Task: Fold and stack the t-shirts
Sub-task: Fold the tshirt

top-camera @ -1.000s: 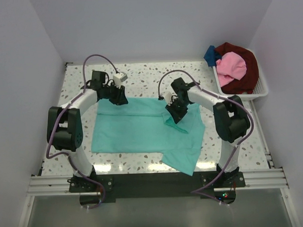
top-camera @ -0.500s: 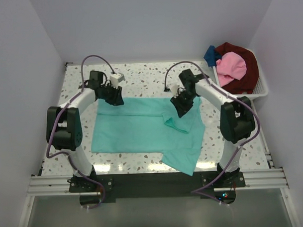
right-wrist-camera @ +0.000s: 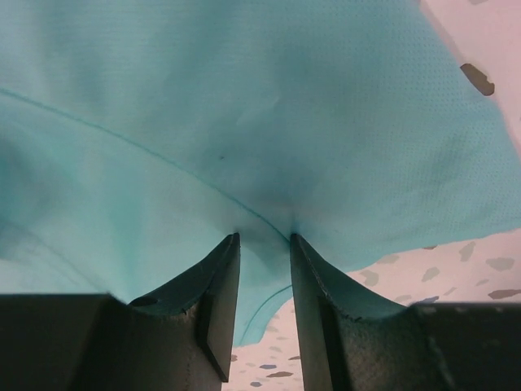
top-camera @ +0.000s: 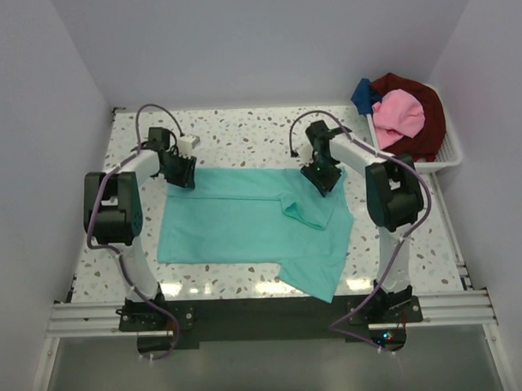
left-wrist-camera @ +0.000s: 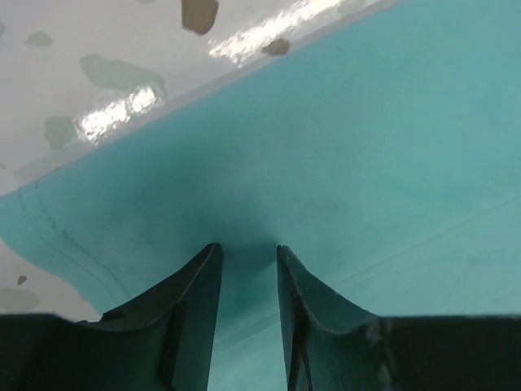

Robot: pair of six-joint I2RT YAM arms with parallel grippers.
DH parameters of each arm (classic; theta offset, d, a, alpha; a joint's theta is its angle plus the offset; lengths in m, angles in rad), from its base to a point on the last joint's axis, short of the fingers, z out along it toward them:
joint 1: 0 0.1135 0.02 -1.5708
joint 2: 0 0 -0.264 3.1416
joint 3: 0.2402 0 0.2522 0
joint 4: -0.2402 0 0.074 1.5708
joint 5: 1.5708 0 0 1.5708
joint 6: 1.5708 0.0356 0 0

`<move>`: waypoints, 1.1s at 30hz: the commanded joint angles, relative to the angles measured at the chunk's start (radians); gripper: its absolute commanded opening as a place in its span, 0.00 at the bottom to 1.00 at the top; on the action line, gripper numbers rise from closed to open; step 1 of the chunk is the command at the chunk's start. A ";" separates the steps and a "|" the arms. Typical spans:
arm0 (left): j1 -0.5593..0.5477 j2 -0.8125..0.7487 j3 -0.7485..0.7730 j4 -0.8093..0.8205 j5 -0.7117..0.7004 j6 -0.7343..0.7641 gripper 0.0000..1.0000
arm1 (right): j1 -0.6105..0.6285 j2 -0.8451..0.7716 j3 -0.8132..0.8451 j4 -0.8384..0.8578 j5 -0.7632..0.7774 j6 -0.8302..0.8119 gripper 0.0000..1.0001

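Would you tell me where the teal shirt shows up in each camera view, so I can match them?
Top external: the teal shirt lies spread mid-frame.
Left wrist: the shirt fills most of the frame.
Right wrist: the shirt fills the upper part.
Shared landmark: the speckled table, upper left for the left wrist, lower right for the right wrist.
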 commanded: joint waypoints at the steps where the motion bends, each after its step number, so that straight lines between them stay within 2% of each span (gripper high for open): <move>1: 0.025 0.060 0.033 -0.019 -0.057 -0.018 0.39 | 0.000 0.074 0.055 0.051 0.106 0.007 0.36; 7: 0.104 0.217 0.190 -0.051 -0.045 -0.012 0.38 | -0.009 0.209 0.242 0.073 0.126 0.022 0.36; 12: 0.128 0.345 0.362 -0.093 0.017 0.014 0.37 | -0.021 0.341 0.434 0.103 0.153 0.018 0.41; 16: 0.133 0.317 0.422 -0.061 0.121 0.049 0.39 | -0.029 0.370 0.639 0.013 0.098 0.024 0.51; 18: 0.131 0.259 0.432 -0.065 0.170 0.074 0.42 | -0.028 0.329 0.705 -0.034 0.054 0.031 0.55; 19: 0.133 0.234 0.438 -0.071 0.206 0.089 0.44 | -0.028 0.300 0.712 -0.076 0.005 0.031 0.60; 21: 0.134 0.141 0.435 -0.088 0.234 0.136 0.48 | -0.029 0.190 0.703 -0.105 -0.058 0.012 0.68; 22: 0.134 0.107 0.419 -0.094 0.260 0.155 0.48 | -0.029 0.150 0.662 -0.126 -0.089 -0.002 0.77; 24: 0.143 0.006 0.396 -0.142 0.288 0.222 0.53 | -0.031 0.065 0.606 -0.159 -0.173 -0.072 0.82; 28: 0.156 -0.147 0.256 -0.258 0.349 0.372 0.57 | -0.028 -0.134 0.409 -0.321 -0.265 -0.257 0.81; 32: 0.191 -0.327 0.068 -0.282 0.405 0.477 0.57 | 0.000 -0.272 0.169 -0.354 -0.240 -0.381 0.71; 33: 0.197 -0.355 0.007 -0.282 0.438 0.491 0.57 | 0.030 -0.305 0.063 -0.328 -0.229 -0.390 0.69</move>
